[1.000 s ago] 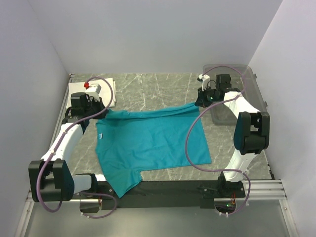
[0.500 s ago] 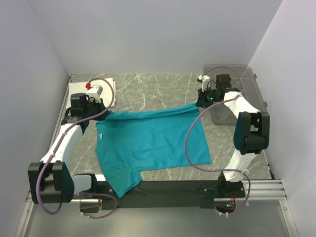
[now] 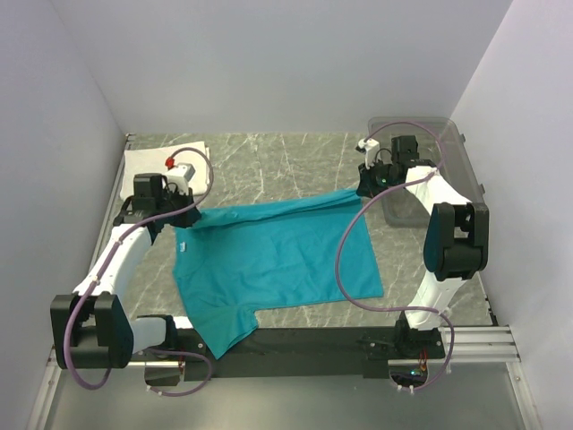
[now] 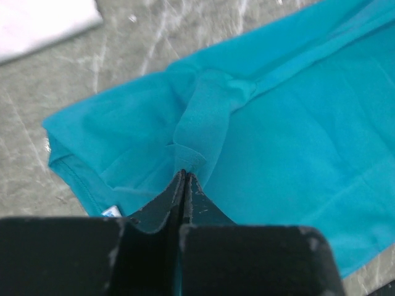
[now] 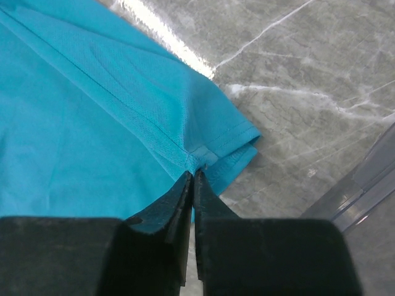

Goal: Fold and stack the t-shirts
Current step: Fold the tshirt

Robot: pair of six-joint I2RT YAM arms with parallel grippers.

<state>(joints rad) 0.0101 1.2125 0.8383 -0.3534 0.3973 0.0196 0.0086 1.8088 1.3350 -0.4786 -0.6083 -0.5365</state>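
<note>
Tee [image 3: 277, 269] with its far edge strung crosswise between left pincer [image 4: 184, 176] and right pincer [image 5: 192, 174]; I have both clamped shut on the fabric (the teal body lies toward the arm bases, spread on the bench [image 3: 269, 161]).

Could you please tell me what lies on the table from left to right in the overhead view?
white folded shirt → teal t-shirt → clear plastic bin
</note>
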